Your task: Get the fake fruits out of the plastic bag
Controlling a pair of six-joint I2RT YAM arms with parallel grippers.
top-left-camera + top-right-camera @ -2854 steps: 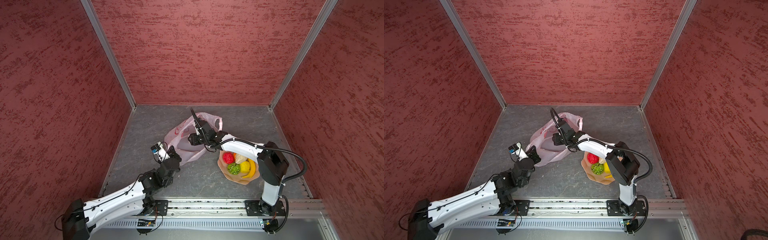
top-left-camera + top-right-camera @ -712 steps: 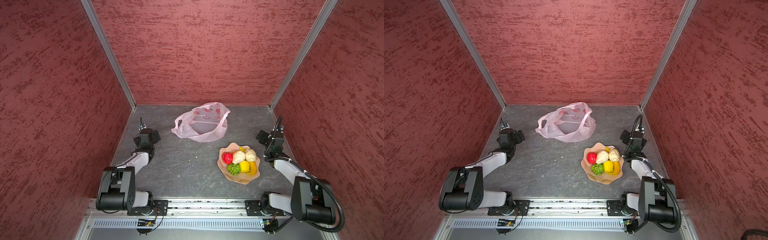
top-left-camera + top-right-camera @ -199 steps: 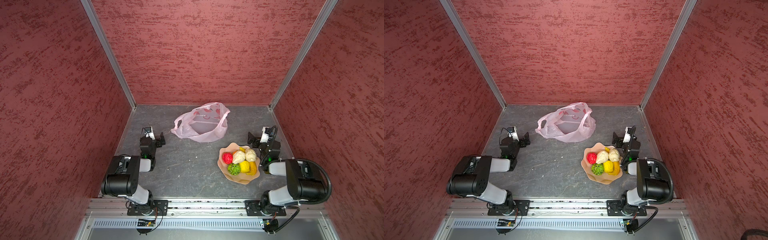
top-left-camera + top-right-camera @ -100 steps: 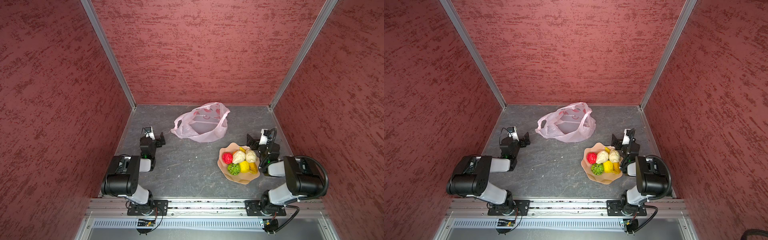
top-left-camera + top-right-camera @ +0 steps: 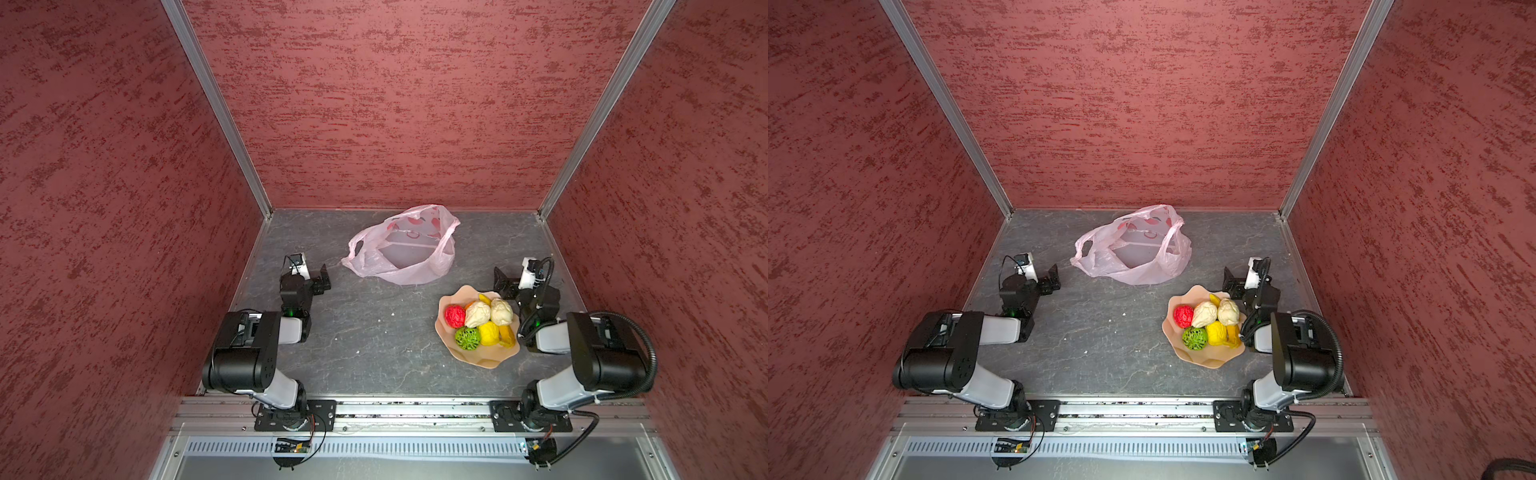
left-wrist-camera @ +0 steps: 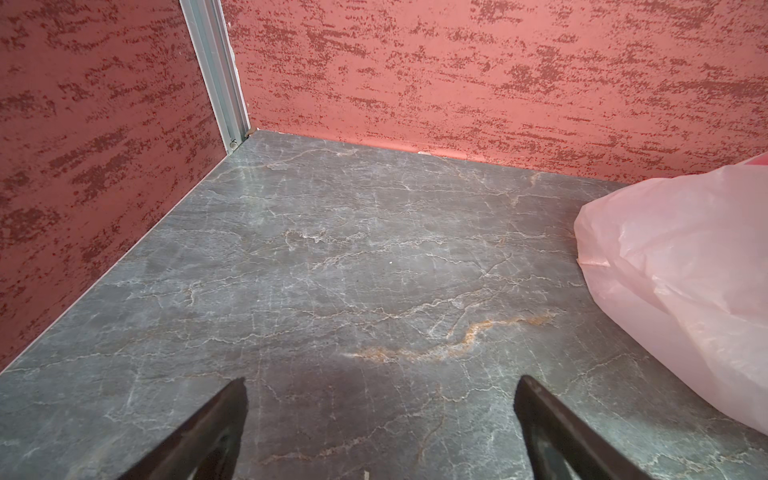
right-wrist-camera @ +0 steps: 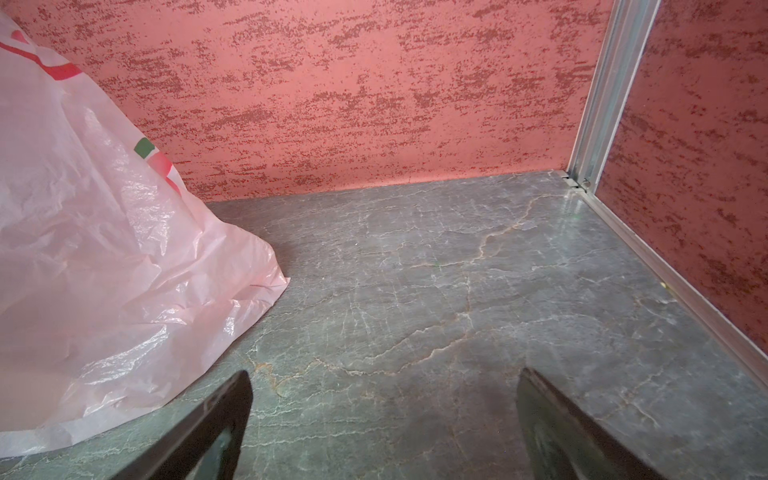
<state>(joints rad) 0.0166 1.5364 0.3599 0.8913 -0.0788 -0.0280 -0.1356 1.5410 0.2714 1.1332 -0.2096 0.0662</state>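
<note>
The pale-pink plastic bag [image 5: 415,274] [image 5: 1142,272] lies slack at the back middle of the floor, mouth open, and I see nothing inside it. The fake fruits [image 5: 478,314] [image 5: 1204,314] are piled in a tan dish [image 5: 482,362] [image 5: 1208,362] right of centre: red ball [image 5: 454,316], green lattice ball [image 5: 467,338], yellow lemon [image 5: 489,332], two cream pieces. My left gripper [image 5: 322,281] [image 6: 380,415] rests open just left of the bag [image 6: 685,291]. My right gripper [image 5: 503,282] [image 7: 384,407] is open behind the dish, with the bag [image 7: 104,249] beside it. Both hold nothing.
Red textured walls close in the grey stone floor [image 5: 374,340] on three sides. Both arms are folded back near their bases on the front rail [image 5: 415,409]. The right arm's forearm lies close against the dish's right rim.
The right gripper has drawn back a long way toward the dish's far side. The left arm and bag have moved too.
</note>
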